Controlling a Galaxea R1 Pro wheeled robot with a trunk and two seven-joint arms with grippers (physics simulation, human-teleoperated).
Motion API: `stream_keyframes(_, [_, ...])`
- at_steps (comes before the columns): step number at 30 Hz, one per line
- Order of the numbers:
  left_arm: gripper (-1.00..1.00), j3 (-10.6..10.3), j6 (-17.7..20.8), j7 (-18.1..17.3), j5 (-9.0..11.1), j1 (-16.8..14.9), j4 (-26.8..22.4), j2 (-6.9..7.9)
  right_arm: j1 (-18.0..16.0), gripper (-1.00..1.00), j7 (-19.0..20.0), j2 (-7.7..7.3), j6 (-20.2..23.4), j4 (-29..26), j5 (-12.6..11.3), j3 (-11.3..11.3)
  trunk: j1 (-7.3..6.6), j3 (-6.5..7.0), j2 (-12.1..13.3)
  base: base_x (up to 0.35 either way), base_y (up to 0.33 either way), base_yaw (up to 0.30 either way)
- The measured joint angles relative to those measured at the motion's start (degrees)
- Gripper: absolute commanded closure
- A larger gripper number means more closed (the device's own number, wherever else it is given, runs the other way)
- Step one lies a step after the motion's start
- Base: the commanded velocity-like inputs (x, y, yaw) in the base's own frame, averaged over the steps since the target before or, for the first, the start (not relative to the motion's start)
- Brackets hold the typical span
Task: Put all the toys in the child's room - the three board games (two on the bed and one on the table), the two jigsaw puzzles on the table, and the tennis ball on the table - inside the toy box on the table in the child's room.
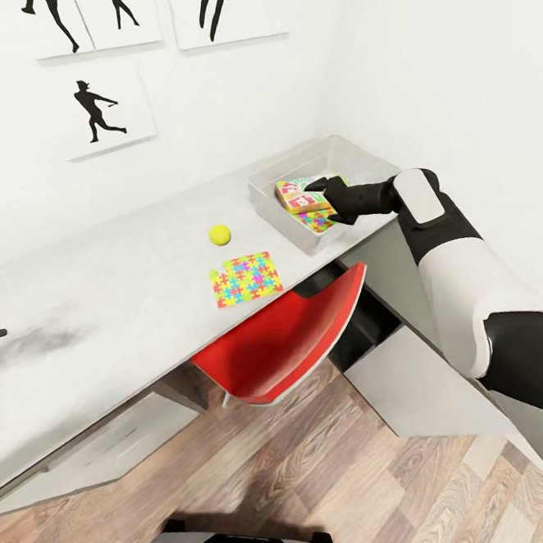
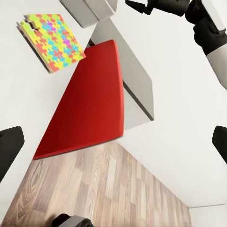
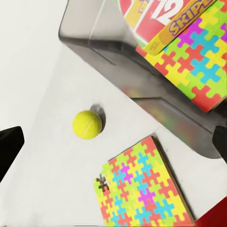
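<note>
The thin flat jigsaw puzzle square, patterned in yellow, pink, green and blue, lies in the head view at the near edge of the light-grey table, just near of the small yellow-green tennis ball, while our right gripper hangs over the shallow light-grey toy box with the SKIP-BO board game and another puzzle inside. From the left wrist, the puzzle overhangs above the red chair, and our left gripper's fingers stand spread and empty. From the right wrist, fingers apart, we judge the puzzle light, stiff and thin, best pinched at its overhanging edge; the ball may roll.

Bright, even, soft-shadowed renders; the table top looks smudged toward the left.
</note>
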Motion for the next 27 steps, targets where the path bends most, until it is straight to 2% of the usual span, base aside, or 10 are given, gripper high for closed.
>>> stream_keyframes(27, [-1.00,-0.1,-0.1,0.0,-0.1,0.0,0.1,0.00,0.0,-1.00,-2.3,1.42,1.4,3.5,0.1,-0.1,-0.01,0.00,0.0,-0.084,0.054,0.000])
